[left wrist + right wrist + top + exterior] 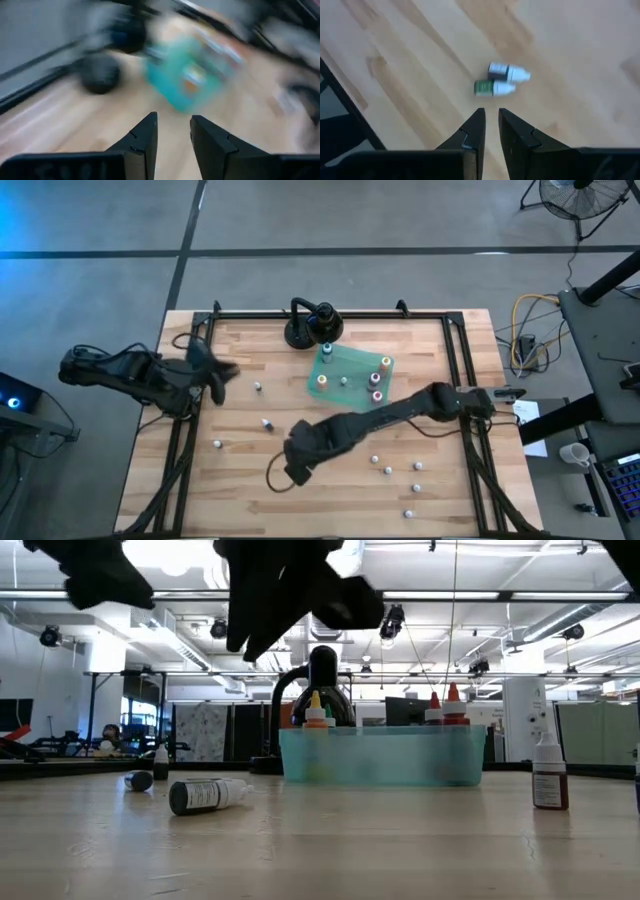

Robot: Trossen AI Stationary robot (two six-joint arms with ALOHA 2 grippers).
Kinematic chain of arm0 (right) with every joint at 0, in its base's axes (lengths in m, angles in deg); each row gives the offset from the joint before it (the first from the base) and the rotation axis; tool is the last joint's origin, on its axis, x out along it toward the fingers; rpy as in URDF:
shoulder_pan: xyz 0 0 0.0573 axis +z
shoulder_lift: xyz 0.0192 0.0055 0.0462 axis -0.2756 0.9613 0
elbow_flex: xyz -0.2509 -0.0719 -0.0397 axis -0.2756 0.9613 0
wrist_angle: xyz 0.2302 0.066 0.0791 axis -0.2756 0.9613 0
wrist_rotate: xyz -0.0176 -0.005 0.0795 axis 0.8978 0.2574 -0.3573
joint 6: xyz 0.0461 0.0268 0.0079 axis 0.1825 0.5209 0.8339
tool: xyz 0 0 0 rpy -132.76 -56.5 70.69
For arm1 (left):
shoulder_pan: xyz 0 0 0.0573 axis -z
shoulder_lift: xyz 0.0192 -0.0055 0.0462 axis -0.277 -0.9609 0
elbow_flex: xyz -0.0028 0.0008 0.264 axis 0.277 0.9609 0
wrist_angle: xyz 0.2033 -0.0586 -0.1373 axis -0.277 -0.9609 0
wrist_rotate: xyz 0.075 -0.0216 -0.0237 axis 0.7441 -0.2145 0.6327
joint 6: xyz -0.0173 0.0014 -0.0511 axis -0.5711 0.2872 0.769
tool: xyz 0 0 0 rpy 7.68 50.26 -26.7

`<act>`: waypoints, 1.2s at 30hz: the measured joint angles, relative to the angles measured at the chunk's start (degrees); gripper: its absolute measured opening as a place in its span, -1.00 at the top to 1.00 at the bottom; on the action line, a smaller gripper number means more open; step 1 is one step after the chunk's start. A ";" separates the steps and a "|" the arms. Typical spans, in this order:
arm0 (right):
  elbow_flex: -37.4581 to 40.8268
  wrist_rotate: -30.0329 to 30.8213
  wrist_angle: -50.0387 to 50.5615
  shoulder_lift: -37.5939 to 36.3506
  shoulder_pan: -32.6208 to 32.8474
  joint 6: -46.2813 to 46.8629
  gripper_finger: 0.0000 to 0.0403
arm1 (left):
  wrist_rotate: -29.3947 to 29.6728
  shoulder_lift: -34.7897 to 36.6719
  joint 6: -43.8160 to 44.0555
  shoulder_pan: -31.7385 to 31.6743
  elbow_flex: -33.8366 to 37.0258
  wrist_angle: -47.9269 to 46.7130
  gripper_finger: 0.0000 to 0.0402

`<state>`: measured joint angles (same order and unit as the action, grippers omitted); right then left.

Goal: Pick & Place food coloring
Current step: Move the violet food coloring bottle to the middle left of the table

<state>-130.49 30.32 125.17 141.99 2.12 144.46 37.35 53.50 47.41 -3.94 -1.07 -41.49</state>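
Food coloring bottles scattered loose across bench; several standing in teal tray. Two lying side by side directly beyond right gripper, fingers nearly closed, holding nothing. Left gripper raised at left bench edge, partly spread, empty. Judged light, rigid, smooth, prone to rolling. Grasp across body below cap.

A wooden table is carrying everything: a teal tray is sitting near the far edge beside a black stand, and small food coloring bottles (some tipped over) are lying scattered across the boards.
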 joint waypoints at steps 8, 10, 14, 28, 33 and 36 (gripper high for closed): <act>0.00 1.14 8.69 -0.68 7.19 16.95 0.76 | -21.32 -4.66 -17.43 -0.04 7.50 4.82 0.55; 0.00 1.14 11.79 -1.13 9.32 22.76 0.76 | -25.51 -6.41 -19.03 -0.03 9.15 7.69 0.55; 0.00 3.38 16.57 -2.39 13.20 33.17 0.76 | -29.51 -9.69 -24.84 -0.04 10.67 11.36 0.55; 9.84 27.15 29.53 -13.35 21.13 53.36 0.76 | -29.09 -32.46 -43.66 -0.52 6.47 11.45 0.55; 17.25 30.16 29.47 -18.86 21.62 54.93 0.76 | -24.00 -40.15 -46.77 -0.52 4.61 11.15 0.55; 21.04 32.03 29.42 -22.05 21.80 53.33 0.75 | -20.76 -43.02 -46.82 -0.53 3.21 10.72 0.55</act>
<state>-109.45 62.35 154.59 119.95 23.91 197.79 16.60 10.48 0.59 -4.47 2.14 -30.78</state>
